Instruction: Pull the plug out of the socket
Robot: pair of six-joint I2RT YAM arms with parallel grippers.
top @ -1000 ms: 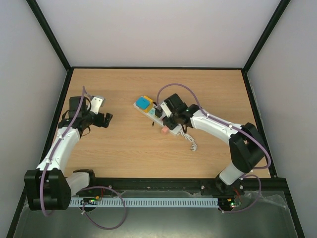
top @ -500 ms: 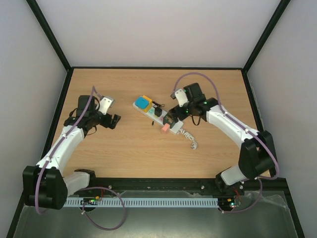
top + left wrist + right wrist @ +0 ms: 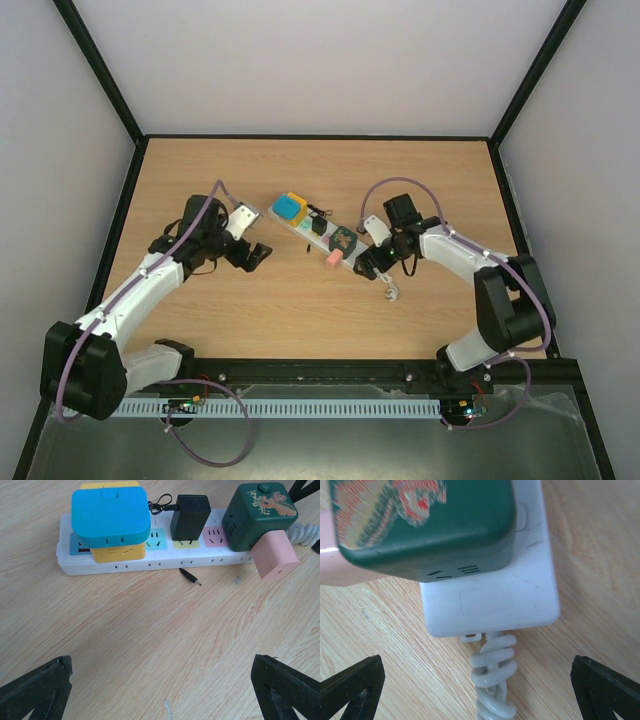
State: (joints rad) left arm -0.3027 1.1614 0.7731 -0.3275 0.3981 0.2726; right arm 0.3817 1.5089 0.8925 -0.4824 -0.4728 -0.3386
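Pale walls enclosed a wooden table [image 3: 220, 180], and the socket [image 3: 318, 235] lay slantwise near its middle, between the two arms. Every adapter on it looked seated: a blue adapter [image 3: 110, 515] stacked over a yellow adapter [image 3: 120, 553] at one end, a black adapter [image 3: 189, 516] beside them, then a green cube adapter [image 3: 257, 517] with a pink plug [image 3: 274, 555] jutting from its side toward the near edge. The left gripper [image 3: 254, 256] hovered just short of the strip's near long side with its fingers spread wide and nothing between them; its wrist view showed bare wood between the fingertips. The right gripper [image 3: 366, 268] hung over the cord end of the strip, equally released, its fingers parted to either side of the coiled cord [image 3: 492, 680] without touching it. So the pull itself appeared not yet done: no plug had left its outlet, and neither gripper held anything. Which plug was meant could not be told from the pictures. What remained, by my reading, was nearly everything: steady the strip with one gripper, close the other on a plug and draw it free.
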